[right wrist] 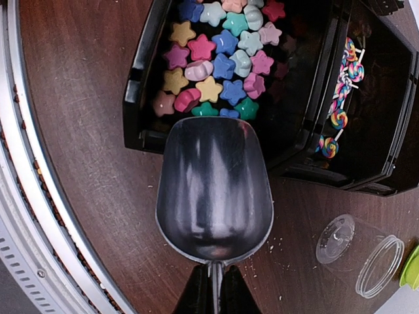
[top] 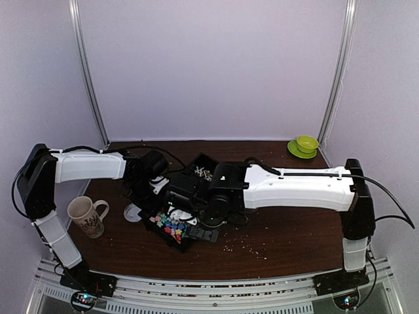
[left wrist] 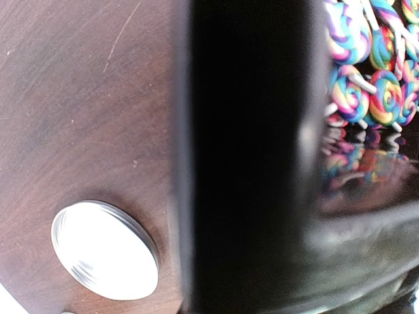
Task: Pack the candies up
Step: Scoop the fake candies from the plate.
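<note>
The candies are pastel star and chunky pieces [right wrist: 216, 65] in one compartment of a black tray [right wrist: 134, 111], with swirl lollipops on white sticks [right wrist: 340, 98] in the compartment beside it. My right gripper [right wrist: 213, 291] is shut on the handle of an empty metal scoop [right wrist: 215, 190], whose front lip reaches over the tray's near wall. From above, the coloured candies [top: 171, 226] lie just under that gripper [top: 196, 206]. My left gripper [top: 145, 185] sits at the tray's left side. Its wrist view is filled by a black tray wall [left wrist: 249, 157] beside lollipops [left wrist: 366, 65], hiding its fingers.
A clear plastic cup [right wrist: 360, 255] stands upright right of the scoop. A white round lid [left wrist: 105, 248] rests on the table left of the tray. A patterned mug [top: 87, 216] stands at the front left, a green bowl on a saucer [top: 303, 145] at the back right. Pale crumbs [top: 245, 247] dot the front.
</note>
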Robot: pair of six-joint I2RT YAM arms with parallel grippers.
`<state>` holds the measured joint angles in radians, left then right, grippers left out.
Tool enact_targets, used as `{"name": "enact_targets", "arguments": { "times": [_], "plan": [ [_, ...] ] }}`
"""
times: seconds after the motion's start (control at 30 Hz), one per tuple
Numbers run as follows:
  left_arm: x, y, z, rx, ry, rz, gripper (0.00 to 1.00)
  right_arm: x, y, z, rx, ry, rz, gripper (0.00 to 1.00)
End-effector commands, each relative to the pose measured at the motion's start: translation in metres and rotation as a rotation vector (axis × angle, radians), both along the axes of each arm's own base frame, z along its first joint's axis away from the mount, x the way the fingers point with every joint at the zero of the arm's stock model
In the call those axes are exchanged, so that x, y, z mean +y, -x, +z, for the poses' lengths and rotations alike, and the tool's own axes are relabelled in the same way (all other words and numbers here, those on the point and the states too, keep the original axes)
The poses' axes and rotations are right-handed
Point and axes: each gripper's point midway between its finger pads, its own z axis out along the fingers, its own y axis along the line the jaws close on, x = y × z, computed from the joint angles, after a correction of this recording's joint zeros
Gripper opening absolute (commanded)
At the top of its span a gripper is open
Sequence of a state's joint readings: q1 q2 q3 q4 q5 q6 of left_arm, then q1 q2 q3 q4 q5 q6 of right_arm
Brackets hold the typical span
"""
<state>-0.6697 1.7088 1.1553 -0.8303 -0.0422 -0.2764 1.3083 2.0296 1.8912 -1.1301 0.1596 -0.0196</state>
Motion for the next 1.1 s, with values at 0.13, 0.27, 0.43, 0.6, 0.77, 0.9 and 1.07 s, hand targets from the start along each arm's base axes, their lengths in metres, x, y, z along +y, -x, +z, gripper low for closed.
{"name": "enact_targets", "arguments": {
  "times": [0.13, 0.27, 0.43, 0.6, 0.77, 0.9, 1.07],
  "plan": [
    [-0.039, -0.035, 0.057, -0.206, 0.198, -0.025, 0.00, 0.012, -0.010, -0.028, 0.040, 0.091, -0.009, 0.00],
    [-0.040, -0.035, 0.059, -0.211, 0.209, -0.028, 0.00, 0.025, -0.011, -0.035, 0.059, 0.073, 0.001, 0.00],
    [-0.044, -0.034, 0.060, -0.208, 0.231, -0.037, 0.00, 0.033, -0.020, -0.051, 0.096, 0.027, -0.037, 0.00],
    [-0.049, -0.033, 0.060, -0.199, 0.262, -0.046, 0.00, 0.038, -0.027, -0.068, 0.119, -0.041, -0.082, 0.00],
    [-0.053, -0.031, 0.060, -0.191, 0.285, -0.052, 0.00, 0.049, -0.032, -0.074, 0.101, -0.136, -0.089, 0.00],
    [-0.055, -0.031, 0.061, -0.192, 0.297, -0.055, 0.00, 0.055, -0.035, -0.080, 0.092, -0.168, -0.091, 0.00],
    [-0.062, -0.029, 0.068, -0.194, 0.341, -0.077, 0.00, 0.060, -0.045, -0.090, 0.043, -0.190, -0.113, 0.00]
  ]
}}
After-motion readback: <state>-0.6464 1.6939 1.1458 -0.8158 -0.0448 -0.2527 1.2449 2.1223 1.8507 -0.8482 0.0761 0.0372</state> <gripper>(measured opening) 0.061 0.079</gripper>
